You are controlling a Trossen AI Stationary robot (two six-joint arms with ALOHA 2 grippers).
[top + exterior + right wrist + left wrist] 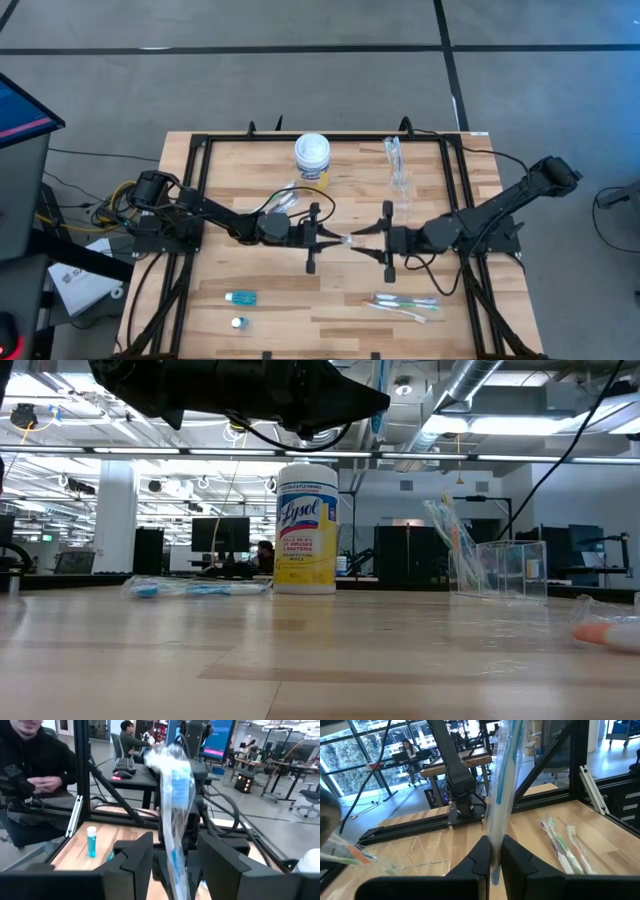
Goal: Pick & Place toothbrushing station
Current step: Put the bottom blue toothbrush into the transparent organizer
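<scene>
While my two arms reach in well above the surface from the left and right edges of the high view, they meet near the middle of the wooden surface [260, 300]. My left gripper [330, 238] has its fingers [480, 857] squeezed shut on a wrapped blue toothbrush [501, 780], which stands up tall between them in my left wrist view. My right gripper [372, 238] faces it from the other side. Its fingers [137, 855] are apart, one on each side of the same wrapped toothbrush, and I cannot tell if they touch it.

In the high view, more toothbrushes [405, 305] lie flat at the lower right of the surface. A small blue tube [241, 297] lies at the lower left. Clear plastic cups [398, 172] sit at the upper right, one with a toothbrush in it. A white-lidded canister [312, 158] with a yellow label stands at the upper middle.

In my right wrist view, a person [35, 760] in dark clothes sits at the upper left, beyond the surface.
</scene>
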